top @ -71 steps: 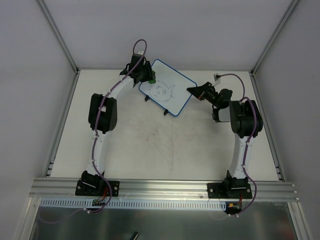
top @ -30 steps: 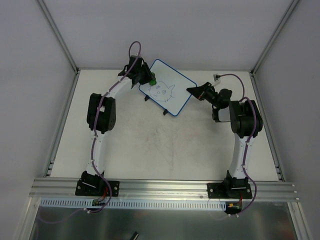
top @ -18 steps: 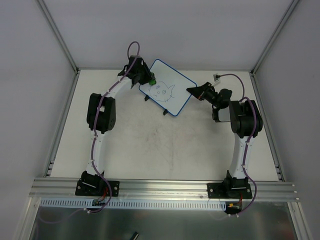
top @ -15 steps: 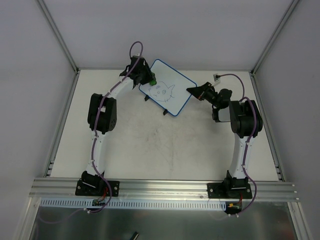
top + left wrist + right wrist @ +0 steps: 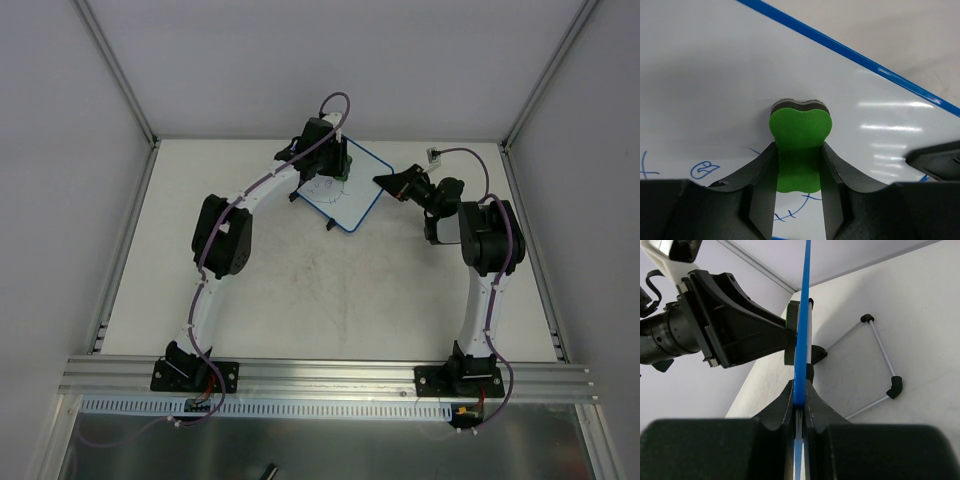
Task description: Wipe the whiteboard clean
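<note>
The whiteboard (image 5: pixel 352 197), white with a thin blue rim, stands tilted at the back of the table. My left gripper (image 5: pixel 334 160) is over its upper middle, shut on the green bone-shaped eraser (image 5: pixel 800 120), whose end presses on the board face (image 5: pixel 715 70). Blue drawing lines (image 5: pixel 702 170) show below the eraser. My right gripper (image 5: pixel 386 181) is shut on the board's right edge. In the right wrist view the blue rim (image 5: pixel 802 315) runs edge-on between the closed fingers (image 5: pixel 785 400). The board's wire stand with black feet (image 5: pixel 894 385) rests on the table.
A small white part with a purple cable (image 5: pixel 435 154) is mounted on my right arm's wrist. Grey walls with metal posts (image 5: pixel 120 70) close the table on three sides. An aluminium rail (image 5: pixel 330 375) runs along the near edge.
My left arm has swung right, carrying the eraser from the board's left corner across to its upper middle. The right arm and the board have not moved.
</note>
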`<move>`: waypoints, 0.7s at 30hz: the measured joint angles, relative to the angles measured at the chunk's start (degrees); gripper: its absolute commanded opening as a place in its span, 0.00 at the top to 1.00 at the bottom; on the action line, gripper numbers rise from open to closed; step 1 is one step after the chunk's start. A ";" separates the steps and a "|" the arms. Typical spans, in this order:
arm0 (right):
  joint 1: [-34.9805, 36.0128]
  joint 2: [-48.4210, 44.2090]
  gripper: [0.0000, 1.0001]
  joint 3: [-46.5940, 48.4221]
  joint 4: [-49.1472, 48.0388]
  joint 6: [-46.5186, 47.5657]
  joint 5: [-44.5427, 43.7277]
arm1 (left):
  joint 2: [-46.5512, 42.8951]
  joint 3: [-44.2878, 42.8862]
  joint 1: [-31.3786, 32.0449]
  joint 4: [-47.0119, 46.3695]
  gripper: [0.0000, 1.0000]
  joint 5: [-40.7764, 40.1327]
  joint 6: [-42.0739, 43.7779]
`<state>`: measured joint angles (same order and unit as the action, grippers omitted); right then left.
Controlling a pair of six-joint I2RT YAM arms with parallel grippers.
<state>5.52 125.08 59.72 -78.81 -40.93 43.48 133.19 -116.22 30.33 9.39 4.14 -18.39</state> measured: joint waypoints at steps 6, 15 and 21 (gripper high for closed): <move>0.00 0.00 1.00 0.04 0.07 0.02 0.00 | -0.46 0.39 1.27 -0.07 1.00 3.02 5.68; 0.00 0.00 1.00 0.04 0.11 0.04 0.00 | -0.94 1.46 2.19 -0.57 1.00 -0.24 4.44; 0.00 0.00 1.00 0.04 0.11 0.04 0.00 | -2.03 4.28 1.18 -1.77 1.00 -1.38 -2.82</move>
<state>5.52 125.08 59.77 -78.70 -40.88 43.48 131.15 -111.94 31.51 7.62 2.76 -21.21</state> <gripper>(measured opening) 0.077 0.338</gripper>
